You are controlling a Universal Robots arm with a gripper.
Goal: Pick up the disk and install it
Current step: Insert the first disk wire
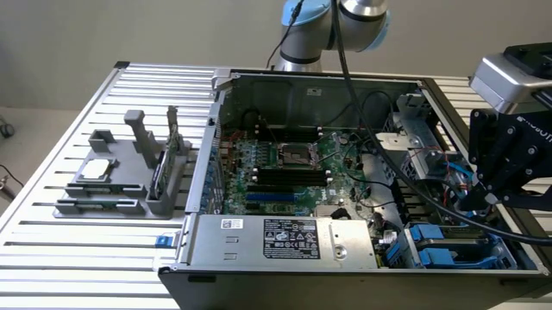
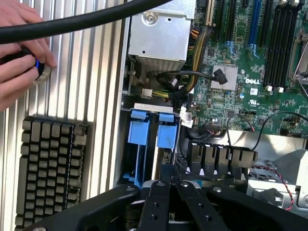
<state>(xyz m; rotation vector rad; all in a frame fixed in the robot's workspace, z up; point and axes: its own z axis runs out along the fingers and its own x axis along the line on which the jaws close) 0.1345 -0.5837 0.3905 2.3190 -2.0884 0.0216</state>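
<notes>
Two blue rails mark the disk [image 1: 428, 236], prob. seated edge-on in the drive bay at lower right of the exterior view; its metal body is hardly visible. Gripper [image 1: 472, 201] hangs just above that bay, fingers pressed together w/ nothing seen between them. Open PC case [image 1: 302, 87] lies on a ribbed aluminium table [image 1: 77, 258]; plain beige wall [image 1: 52, 39] at upper left.

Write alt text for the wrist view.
The shut gripper hangs over blue drive carriers in an open computer case, beside its green motherboard. Outside the case, a keyboard lies on the slatted table and a person's hands hold a small device.
</notes>
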